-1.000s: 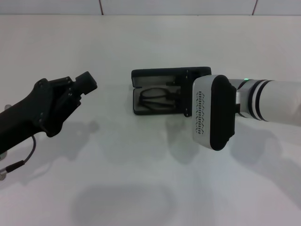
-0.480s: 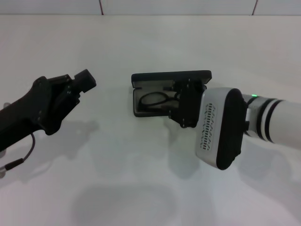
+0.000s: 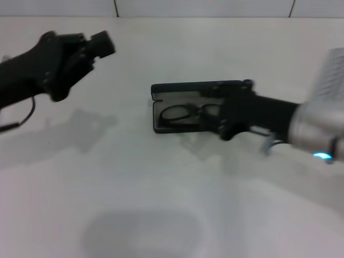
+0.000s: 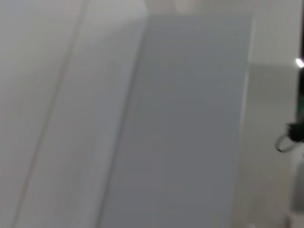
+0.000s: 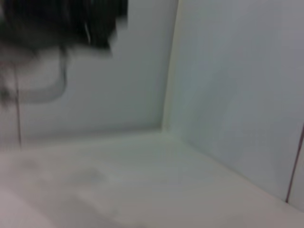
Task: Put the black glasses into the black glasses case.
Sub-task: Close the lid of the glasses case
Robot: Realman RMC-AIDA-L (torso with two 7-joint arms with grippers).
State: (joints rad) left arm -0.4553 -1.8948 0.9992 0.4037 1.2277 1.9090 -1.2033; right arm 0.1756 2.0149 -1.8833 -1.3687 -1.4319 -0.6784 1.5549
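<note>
Black and blurred, the right claw [image 3: 228, 115] sits at the right end of the black glasses case [image 3: 183, 91], overlapping it; its fingers are partly open. The case lies open on the white bench [image 3: 161, 188], lid raised behind. Inside its grey tray lie the black glasses [image 3: 185, 113], lenses side by side. Well apart, the left claw [image 3: 99, 45] hangs raised at the far left; it is closed.

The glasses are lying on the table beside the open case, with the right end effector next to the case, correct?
Not quite. The head view shows the black glasses lying inside the open black glasses case, not on the table beside it. The right end effector is indeed at the case.
</note>
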